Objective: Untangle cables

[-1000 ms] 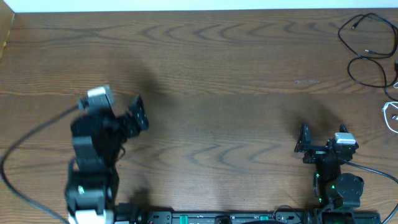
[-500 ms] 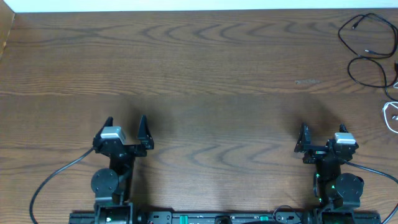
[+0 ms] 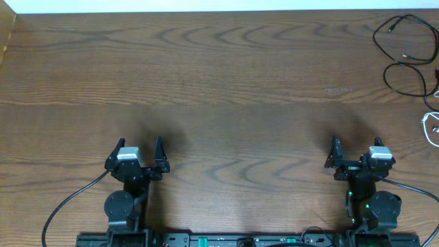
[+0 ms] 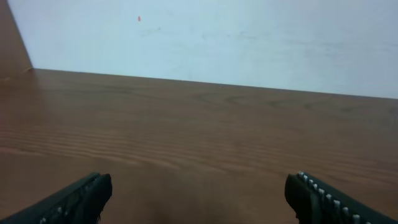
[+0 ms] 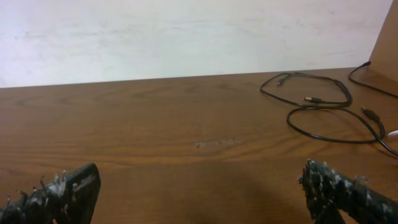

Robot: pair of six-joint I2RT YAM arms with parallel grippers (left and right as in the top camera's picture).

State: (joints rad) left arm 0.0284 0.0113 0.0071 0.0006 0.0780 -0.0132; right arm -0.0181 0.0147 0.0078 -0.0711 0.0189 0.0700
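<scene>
Thin black cables (image 3: 405, 58) loop at the table's far right edge, with a white cable (image 3: 432, 128) just below them, cut off by the frame. The black loops also show in the right wrist view (image 5: 323, 106), with a bit of the white one (image 5: 393, 133). My left gripper (image 3: 136, 149) is open and empty, well above the table near the front left. In its wrist view (image 4: 198, 196) only bare wood lies between the fingers. My right gripper (image 3: 354, 152) is open and empty near the front right, well short of the cables (image 5: 202, 190).
The brown wooden table (image 3: 219, 89) fills the overhead view, with a white wall behind it (image 5: 186, 31). Thin black wires run from each arm's wrist out to the sides. A wooden board (image 3: 7, 34) stands at the far left.
My left arm has swung back from a raised, turned pose and folded down to a lower position near the front edge. The right arm and the cables have not moved.
</scene>
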